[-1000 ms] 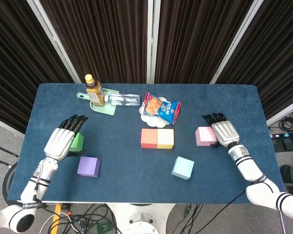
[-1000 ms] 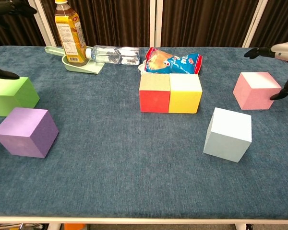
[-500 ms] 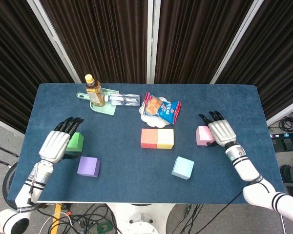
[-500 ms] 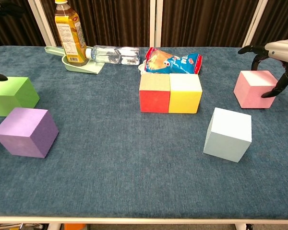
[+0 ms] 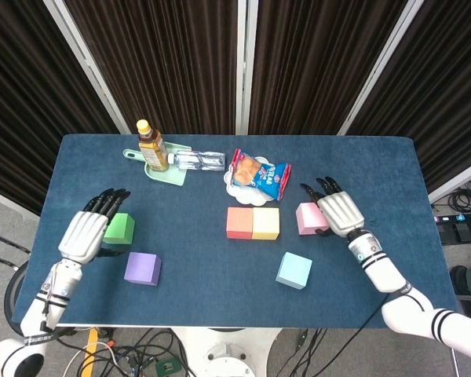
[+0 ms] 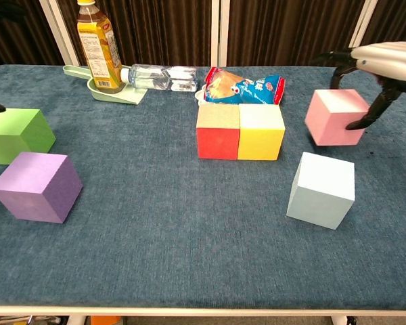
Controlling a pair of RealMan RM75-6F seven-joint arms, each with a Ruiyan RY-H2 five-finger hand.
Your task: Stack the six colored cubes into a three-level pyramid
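Right hand point(image 5: 339, 212) holds the pink foam cube point(image 6: 335, 117), fingers over its top and far side, thumb on the near right face; cube appears lifted slightly or tilted, bound, I judge, for the base row. That row so far: the red foam cube point(image 5: 239, 222) and yellow foam cube point(image 5: 266, 222), touching, to the hand's left; the free slot beside yellow is probably the target. Light blue foam cube point(image 5: 294, 270) sits near, below and left of the hand. Left hand point(image 5: 85, 232) hovers with fingers spread, holding nothing, just beside the green foam cube point(image 5: 121, 228); purple foam cube point(image 5: 142, 268) to its lower right. Head view shows both hands whole and the spacing between cubes. Chest view loses the left hand almost entirely but shows the thumb's contact and the pink cube's tilt.
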